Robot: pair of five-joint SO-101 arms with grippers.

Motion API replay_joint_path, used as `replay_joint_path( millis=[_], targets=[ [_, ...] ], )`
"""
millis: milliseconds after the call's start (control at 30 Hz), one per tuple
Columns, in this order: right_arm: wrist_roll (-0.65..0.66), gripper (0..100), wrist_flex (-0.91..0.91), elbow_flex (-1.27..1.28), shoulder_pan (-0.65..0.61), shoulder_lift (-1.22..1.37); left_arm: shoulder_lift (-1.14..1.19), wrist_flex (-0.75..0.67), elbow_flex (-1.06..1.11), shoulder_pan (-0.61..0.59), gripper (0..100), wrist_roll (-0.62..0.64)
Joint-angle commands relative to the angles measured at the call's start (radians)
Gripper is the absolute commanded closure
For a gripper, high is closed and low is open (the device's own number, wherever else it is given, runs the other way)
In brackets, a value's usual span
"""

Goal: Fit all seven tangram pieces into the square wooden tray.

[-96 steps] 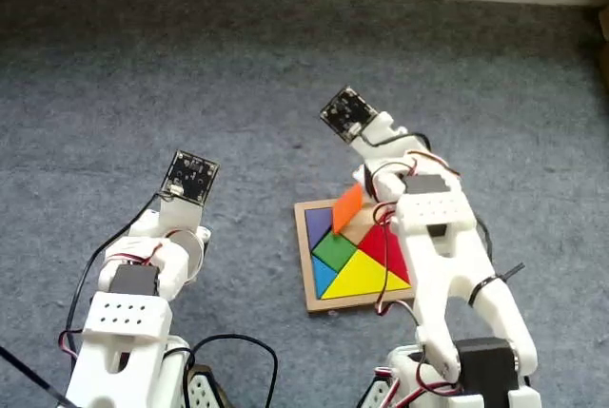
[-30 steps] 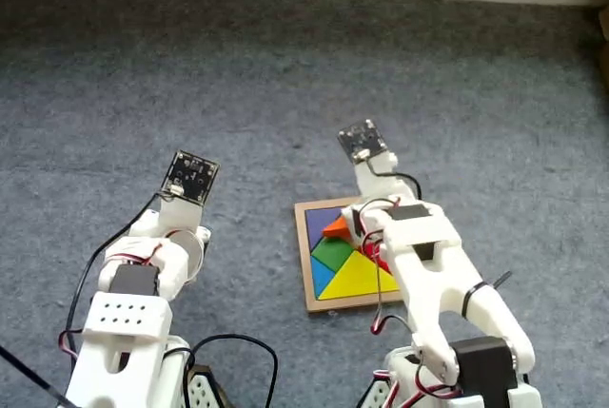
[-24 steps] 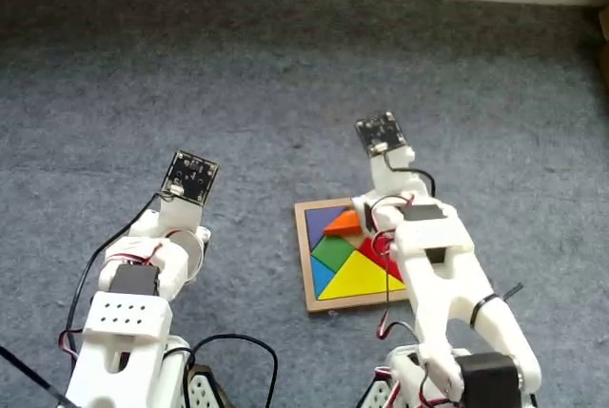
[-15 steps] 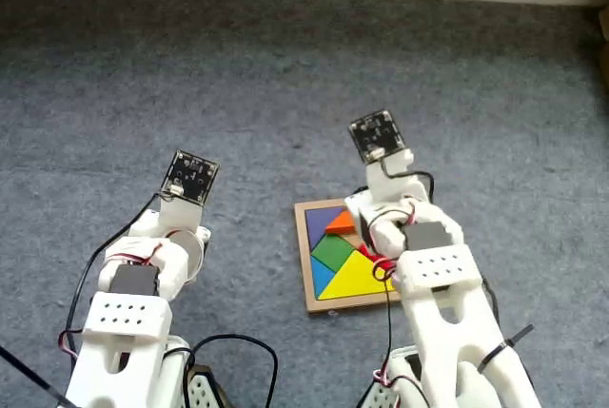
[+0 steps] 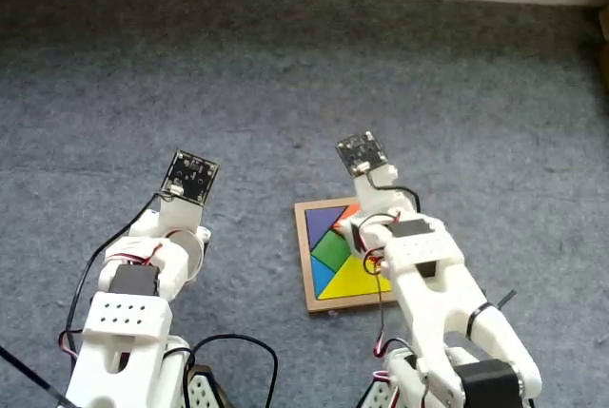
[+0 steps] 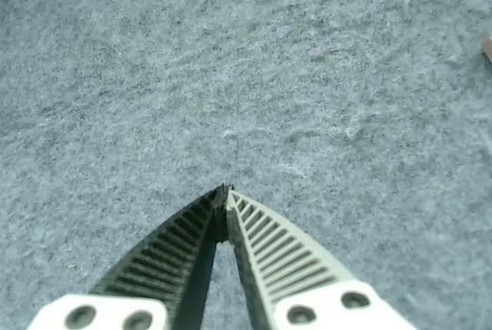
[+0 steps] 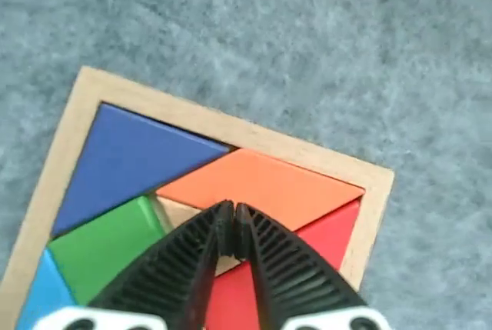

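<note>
Right tool [image 7: 233, 226]: we saw it pinched together, holding nothing, over the orange parallelogram piece [image 7: 261, 184].
Orange piece: it lay flat in the square wooden tray [image 7: 83, 91], touching the blue triangle [image 7: 127, 157].
Left tool [image 6: 225, 198]: closed, empty, over the grey carpeted counter [image 5: 238, 75], well apart from the tray.

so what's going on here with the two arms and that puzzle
The right arm's pincer is shut and poised over the wooden tray, its tips by the orange piece, which lies flat in the tray beside a blue piece, a green piece and a red piece. A small tan patch by the tips could be a piece or bare tray floor. The left pincer is shut over the carpet, away from the tray.
</note>
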Motion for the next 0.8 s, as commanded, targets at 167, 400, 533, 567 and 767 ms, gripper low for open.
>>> replay_joint_path(
  millis=[167, 400, 533, 567, 767],
  targets=[
    [-0.003, 96.8, -0.031, -0.081, 0.047, -0.047, -0.015, -0.017, -0.002, -0.004, 99, -0.008],
    [-0.003, 96.8, 0.012, 0.004, 0.041, -0.263, -0.015, -0.017, -0.002, -0.004, 99, -0.008],
    [-0.005, 96.8, 0.008, 0.11, 0.047, -0.355, -0.015, -0.017, -0.005, -0.002, 99, -0.006],
    [-0.008, 96.8, 0.007, 0.137, 0.047, -0.38, -0.015, -0.017, -0.01, -0.002, 99, -0.003],
    [-0.009, 96.8, 0.007, 0.243, 0.048, -0.539, -0.054, -0.011, -0.033, -0.008, 99, 0.0]
  ],
)
